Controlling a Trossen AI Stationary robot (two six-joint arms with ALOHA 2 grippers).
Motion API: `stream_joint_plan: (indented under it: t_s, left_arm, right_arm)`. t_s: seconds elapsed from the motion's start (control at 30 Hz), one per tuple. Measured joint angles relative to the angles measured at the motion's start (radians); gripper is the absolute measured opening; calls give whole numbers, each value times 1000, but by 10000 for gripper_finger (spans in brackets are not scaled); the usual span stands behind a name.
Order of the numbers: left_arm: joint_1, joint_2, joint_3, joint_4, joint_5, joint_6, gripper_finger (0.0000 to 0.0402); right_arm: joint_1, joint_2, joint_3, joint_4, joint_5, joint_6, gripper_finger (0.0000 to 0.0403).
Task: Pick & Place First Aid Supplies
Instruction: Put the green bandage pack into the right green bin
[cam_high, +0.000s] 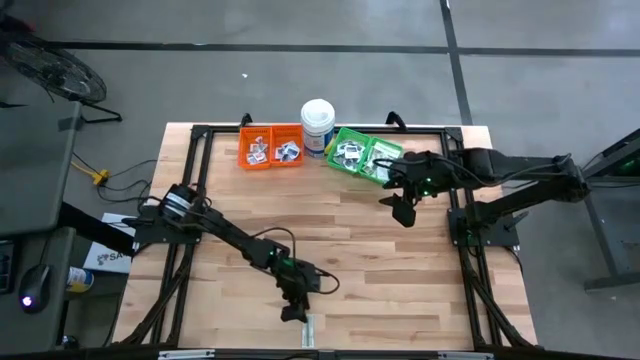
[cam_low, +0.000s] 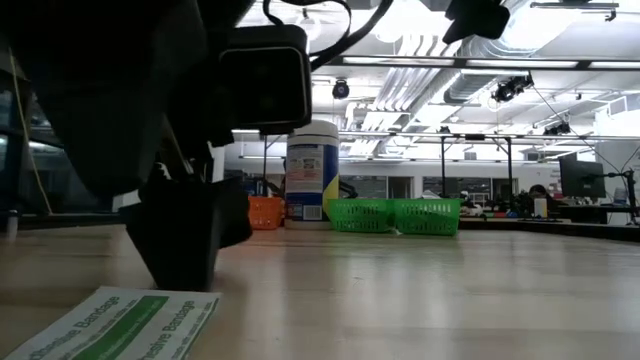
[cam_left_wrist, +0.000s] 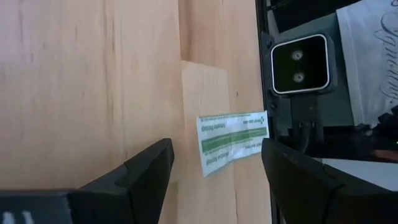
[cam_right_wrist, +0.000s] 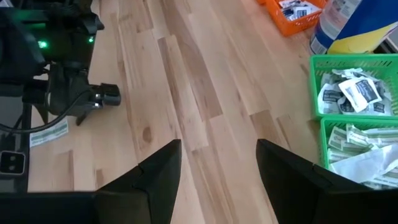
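Near the table's (cam_high: 400, 300) front edge, one green-and-white strip (cam_left_wrist: 232, 140) lies flat, just before the left tool (cam_left_wrist: 214, 171), whose fingers stand spread. I judge a pick is starting: lower, then pinch. Right tool (cam_high: 403, 207), also spread, waits beside the green bins (cam_high: 362, 157).

The wooden table (cam_high: 400, 290) carries an orange bin (cam_high: 271, 147), white tub (cam_high: 317, 126), green bins (cam_high: 365, 155) and one bandage strip (cam_high: 311, 331).

A white tub (cam_high: 318, 124) stands at the wooden table's (cam_high: 350, 230) far edge between an orange bin (cam_high: 270, 146) and a green bin (cam_high: 362, 155), the green one just beside the right claw (cam_high: 404, 212), all well apart from the left claw (cam_high: 293, 312).
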Motion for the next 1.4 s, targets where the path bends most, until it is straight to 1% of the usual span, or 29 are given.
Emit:
stream_joint_plan:
  t_s: [0.33, 0.43, 0.67, 0.9, 1.17, 1.3, 1.4]
  left_arm:
    - [-26, 7, 14, -21, -18, 5, 250]
    - [-38, 7, 14, -23, -38, 2, 250]
    - [-46, 10, 36, -41, -34, -2, 250]
    - [-53, 12, 83, -134, -31, 30, 250]
    - [-57, 12, 83, -133, -21, 17, 250]
    - [-70, 12, 83, -131, -34, 9, 250]
    - [-79, 12, 83, -130, -45, 3, 250]
  right_arm:
    - [46, 0, 0, -11, 24, 18, 201]
    - [56, 0, 0, -12, 26, 19, 201]
    - [64, 0, 0, -13, 23, 31, 201]
    - [64, 0, 0, -13, 18, 44, 201]
    - [93, 0, 0, -13, 19, 55, 201]
    - [112, 0, 0, -13, 21, 65, 201]
    - [124, 0, 0, -13, 44, 79, 201]
